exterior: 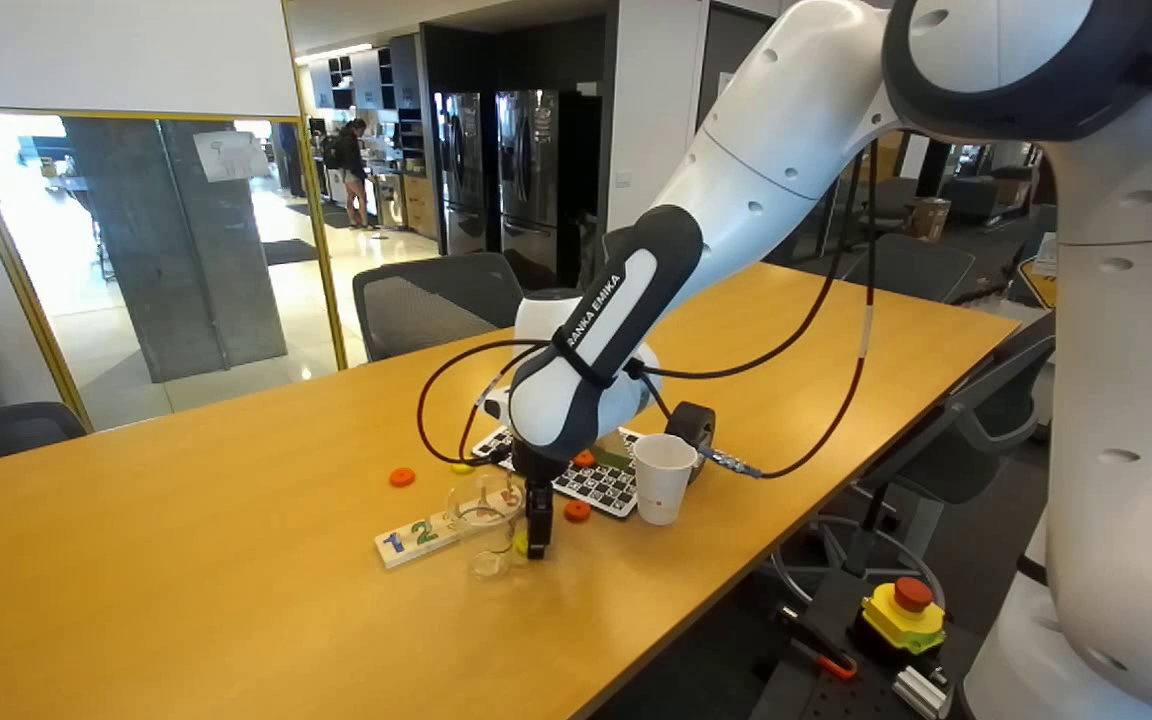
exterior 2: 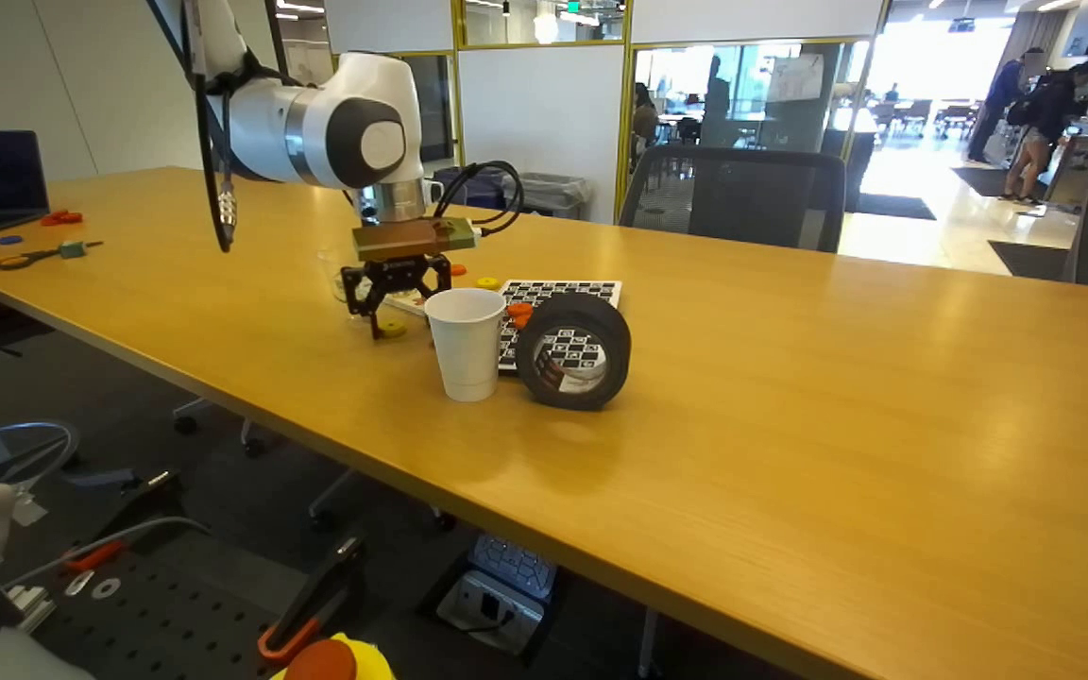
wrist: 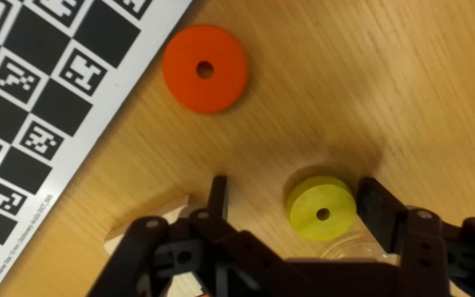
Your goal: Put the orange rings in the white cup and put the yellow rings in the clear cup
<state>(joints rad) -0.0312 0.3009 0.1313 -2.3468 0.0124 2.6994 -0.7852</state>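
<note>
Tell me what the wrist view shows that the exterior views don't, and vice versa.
Only the wrist view: fine print along the edge of the checkered mat.

Only the exterior views, both of them: the white cup, the black tape roll and a second yellow ring near the mat.

Shared: the mat, orange rings, the end effector with a yellow ring between its open jaws, and apparently the clear cup, just a curved edge in the wrist view.

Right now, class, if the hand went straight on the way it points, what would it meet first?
Probably the table: the hand points down, and in the wrist view a yellow ring sits between its fingertips, close to one, rather than under them. Depth is unclear; they may nearly touch the wood.
</note>
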